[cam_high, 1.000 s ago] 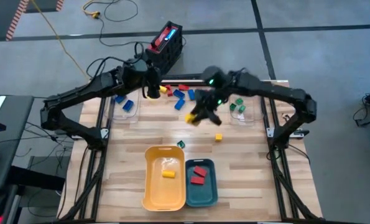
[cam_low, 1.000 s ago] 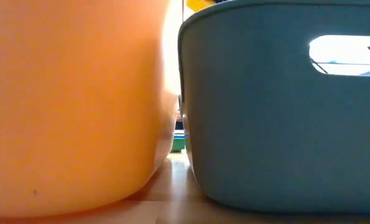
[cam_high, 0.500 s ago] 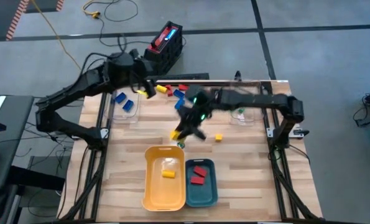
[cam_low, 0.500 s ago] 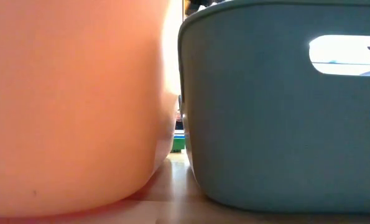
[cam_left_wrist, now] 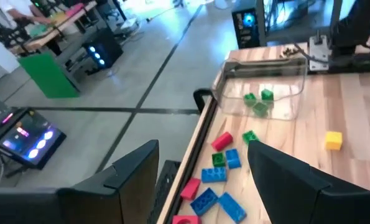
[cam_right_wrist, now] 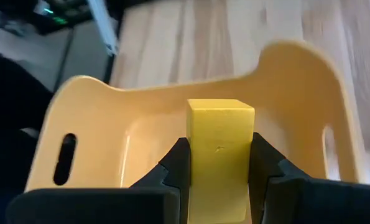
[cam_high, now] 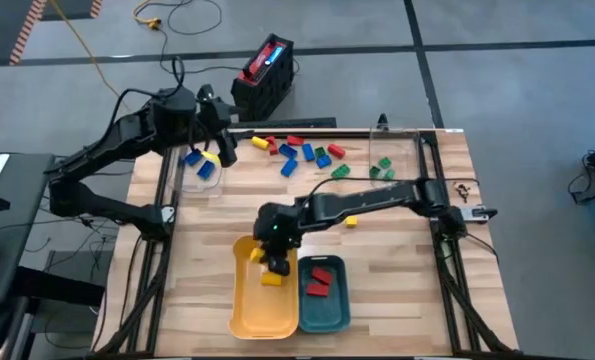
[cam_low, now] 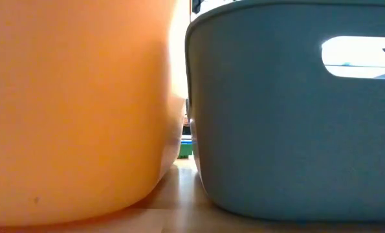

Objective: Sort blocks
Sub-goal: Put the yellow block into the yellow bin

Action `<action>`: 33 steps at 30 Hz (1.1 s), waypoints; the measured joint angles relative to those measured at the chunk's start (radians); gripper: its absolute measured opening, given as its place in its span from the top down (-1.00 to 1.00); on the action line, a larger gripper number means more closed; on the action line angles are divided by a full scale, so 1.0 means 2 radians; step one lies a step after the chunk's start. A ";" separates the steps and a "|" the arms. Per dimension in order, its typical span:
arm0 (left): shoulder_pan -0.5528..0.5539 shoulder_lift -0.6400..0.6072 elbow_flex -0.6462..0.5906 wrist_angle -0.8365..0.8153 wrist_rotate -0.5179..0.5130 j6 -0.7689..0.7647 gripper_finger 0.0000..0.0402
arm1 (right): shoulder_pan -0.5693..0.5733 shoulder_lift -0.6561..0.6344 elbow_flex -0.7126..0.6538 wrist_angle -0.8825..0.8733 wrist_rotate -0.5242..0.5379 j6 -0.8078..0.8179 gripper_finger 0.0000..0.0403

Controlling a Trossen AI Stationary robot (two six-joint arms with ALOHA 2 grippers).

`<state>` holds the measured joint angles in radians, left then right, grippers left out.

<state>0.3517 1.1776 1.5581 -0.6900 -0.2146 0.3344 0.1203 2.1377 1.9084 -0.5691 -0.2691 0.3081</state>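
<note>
My right gripper (cam_high: 277, 258) is shut on a yellow block (cam_right_wrist: 220, 143) and hovers over the far end of the yellow tray (cam_high: 245, 310), which has another yellow block (cam_high: 271, 281) in it. Two red blocks (cam_high: 320, 281) lie in the teal tray (cam_high: 339, 310) beside it. Several loose red, blue, green and yellow blocks (cam_high: 297, 154) lie near the table's far edge, and one yellow block (cam_high: 351, 221) lies mid-table. My left gripper (cam_left_wrist: 200, 180) stands open and empty at the far left, raised above the table. My right gripper pinches the yellow block between its two fingers, one on each opposite side face (cam_right_wrist: 192, 146). The fingers slant down from the table's right side. The block is lifted clear above the inside of the yellow tray (cam_right_wrist: 141, 137).
A clear container (cam_high: 199, 172) with blue blocks stands at the far left, and another (cam_high: 385, 170) with green blocks at the far right. In the low view the yellow tray's wall (cam_low: 82, 110) and the teal tray's wall (cam_low: 289, 129) fill the picture, a green block (cam_low: 186, 149) behind them.
My right gripper has swung from the far middle of the table toward the near edge and down, carrying the yellow block over the yellow tray. My left gripper has drawn back from the loose blocks toward the far left corner and risen.
</note>
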 joint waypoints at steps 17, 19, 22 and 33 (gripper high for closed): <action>0.000 -0.053 0.000 -0.020 0.006 -0.014 -0.21 | 0.035 0.103 0.126 -0.187 0.057 0.022 0.56; 0.000 -0.053 0.000 -0.024 0.007 -0.014 -0.21 | 0.035 0.103 0.126 -0.187 0.057 0.022 0.48; 0.000 -0.053 0.000 -0.028 0.007 -0.013 -0.21 | 0.033 0.103 0.126 -0.185 0.057 0.023 0.17; 0.000 -0.051 0.000 -0.046 0.041 -0.019 -0.21 | 0.017 0.065 0.126 -0.197 0.062 0.030 -0.26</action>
<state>0.3519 1.0758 1.5578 -0.7812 -0.1327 0.2971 0.1535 2.2669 2.1609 -0.9623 -0.1442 0.3691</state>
